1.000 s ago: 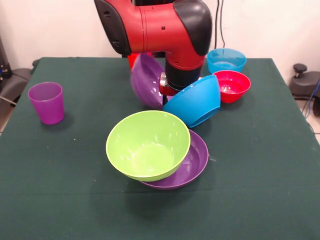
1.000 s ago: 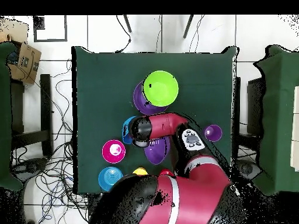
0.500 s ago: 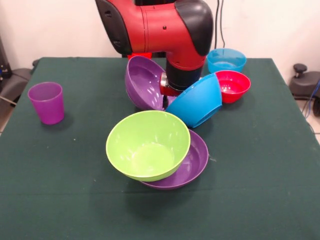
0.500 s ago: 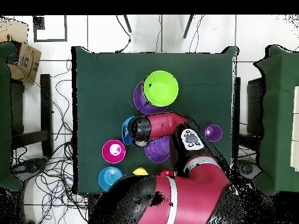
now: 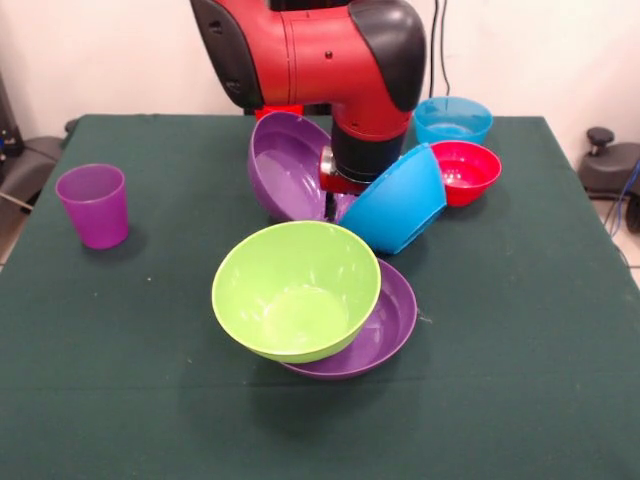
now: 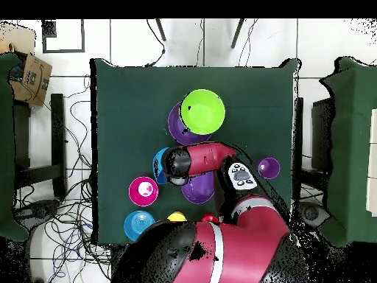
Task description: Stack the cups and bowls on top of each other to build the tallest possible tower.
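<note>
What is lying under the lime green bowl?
The lime green bowl rests tilted on a purple bowl; only that bowl's right part shows. Anything beneath the green one is covered.

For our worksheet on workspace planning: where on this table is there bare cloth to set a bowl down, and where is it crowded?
Free: the near strip in front of the lime green bowl, the cloth between it and the purple cup, and the side below the red bowl. Crowded: around the arm, where the tilted purple bowl and blue bowl sit.
</note>
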Motion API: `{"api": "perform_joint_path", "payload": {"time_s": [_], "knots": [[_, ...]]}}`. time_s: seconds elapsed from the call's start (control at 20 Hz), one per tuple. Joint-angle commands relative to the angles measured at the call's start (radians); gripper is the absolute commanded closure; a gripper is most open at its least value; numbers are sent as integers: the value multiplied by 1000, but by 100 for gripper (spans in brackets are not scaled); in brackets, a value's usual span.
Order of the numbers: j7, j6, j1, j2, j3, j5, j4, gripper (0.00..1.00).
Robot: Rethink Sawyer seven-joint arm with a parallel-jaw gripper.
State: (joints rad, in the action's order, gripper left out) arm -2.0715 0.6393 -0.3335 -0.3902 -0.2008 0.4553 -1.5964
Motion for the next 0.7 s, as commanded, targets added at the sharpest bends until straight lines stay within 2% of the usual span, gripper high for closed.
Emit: {"api": "perform_joint_path", "payload": {"time_s": [0.05, 0.15, 0.2, 0.55, 0.7], "knots": [[-24, -116, 1, 11, -52, 11, 44, 0], [-13, -99, -8, -11, -52, 9, 30, 0], [-7, -92, -13, -24, -52, 9, 19, 100], [104, 65, -76, -121, -87, -23, -20, 100], [138, 138, -93, -137, -107, -39, 10, 100]]}}
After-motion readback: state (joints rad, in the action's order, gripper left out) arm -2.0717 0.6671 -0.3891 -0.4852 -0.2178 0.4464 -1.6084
